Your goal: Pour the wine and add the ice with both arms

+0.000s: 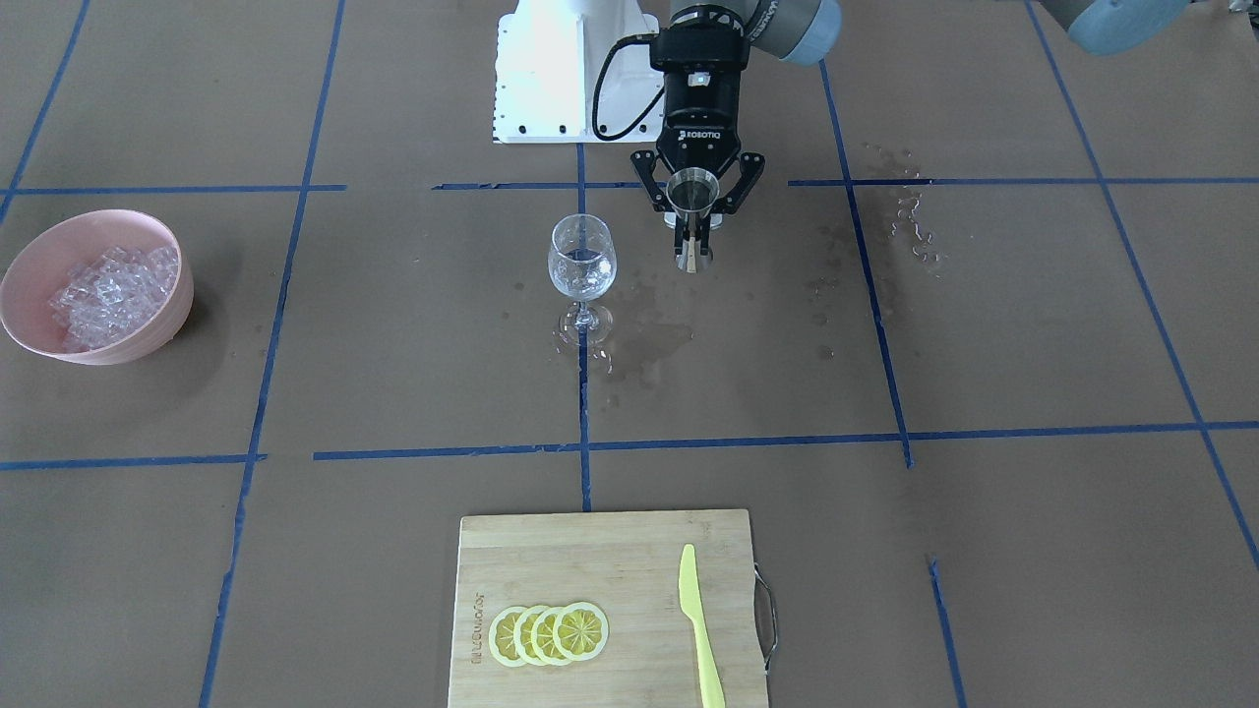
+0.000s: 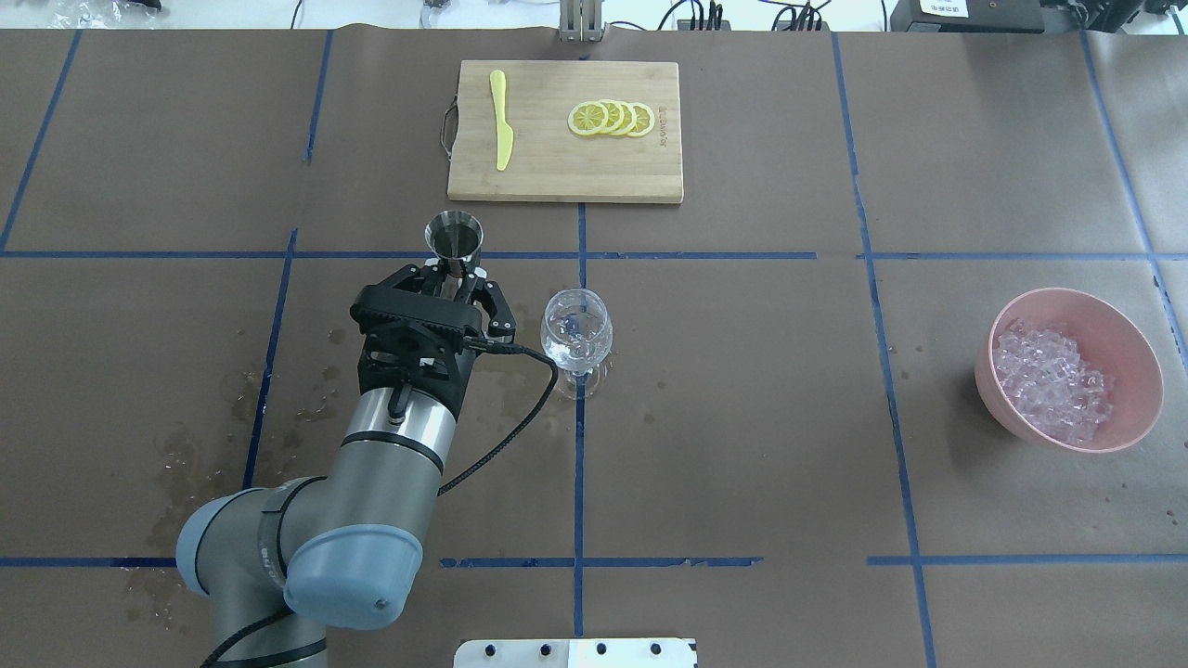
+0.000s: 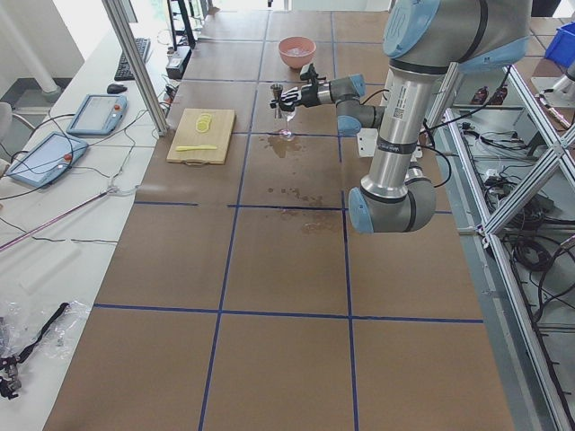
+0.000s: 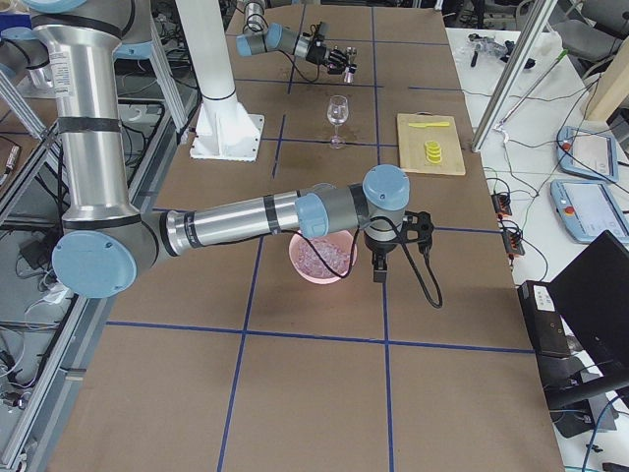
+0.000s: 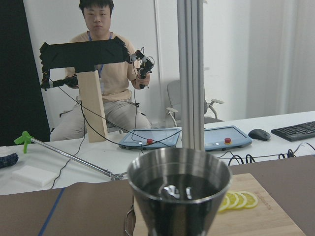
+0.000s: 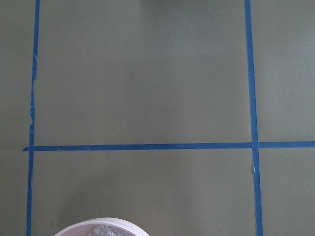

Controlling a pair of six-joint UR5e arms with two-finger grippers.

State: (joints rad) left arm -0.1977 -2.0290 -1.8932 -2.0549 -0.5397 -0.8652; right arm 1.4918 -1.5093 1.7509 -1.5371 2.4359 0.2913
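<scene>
Wine [image 5: 172, 190]: a little clear liquid, glinting low inside the steel jigger [image 2: 454, 236], as my left wrist camera shows it. Whether the stemmed glass [image 2: 576, 334] holds any, I cannot tell. Bearings below are read in the overhead view, with 12 o'clock pointing away from my base.

Left fingers [image 2: 473, 283]: clenched on the jigger's narrow waist. The cup is upright, mouth up, held clear of the tabletop [image 2: 742, 445].

Stemmed glass: upright on the tabletop at 4 o'clock from the jigger, near it but apart, standing on a blue tape line.

Ice [image 2: 1053, 380]: many clear cubes heaped in a pink bowl [image 2: 1134, 366], well apart from the glass at its 3 o'clock.

Right fingers [image 4: 378, 270]: pointing down, raised over the tabletop and apart from the bowl. Only the right-side camera shows them, and they are open. My right wrist camera looks straight down on brown paper and tape, with the bowl's rim and a few cubes at its 6 o'clock edge.

Cutting board [image 2: 557, 172]: wooden, at 12 o'clock from the glass. It carries four overlapping lemon slices [image 2: 613, 119], with a yellow knife [image 2: 501, 130] at their 9 o'clock.

Wet marks [image 2: 200, 455]: dark splashes on the paper at 9 o'clock from my left arm [image 2: 399, 445], and a damp patch around the glass's foot.
</scene>
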